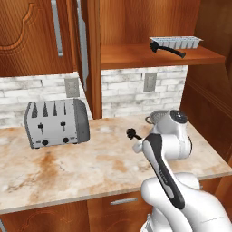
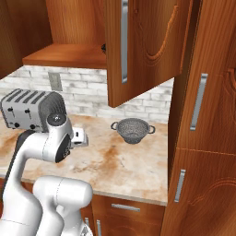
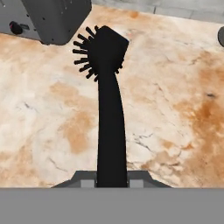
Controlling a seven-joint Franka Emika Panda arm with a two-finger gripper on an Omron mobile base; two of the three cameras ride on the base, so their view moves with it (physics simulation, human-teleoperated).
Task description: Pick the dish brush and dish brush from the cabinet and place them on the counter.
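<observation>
Dish brush 1 [image 3: 108, 109] sits clamped by its handle in the gripper [image 3: 111, 180] above the counter [image 1: 68, 167], right of the toaster [image 1: 56, 122]; next comes lowering and releasing it, then fetching brush 2 [image 1: 168, 50] from the cabinet [image 1: 136, 54] shelf.

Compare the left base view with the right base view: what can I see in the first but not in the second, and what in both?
Left base view alone: the whole of the second dish brush lying on the cabinet shelf in front of the grey ice-cube tray, and the head of the held dish brush over the counter.

Right base view alone: the open cabinet door from its front, and the whole metal mesh colander, of which the left base view gives just a rim behind the arm.

Both: the toaster, the marbled counter and the brick wall.
</observation>
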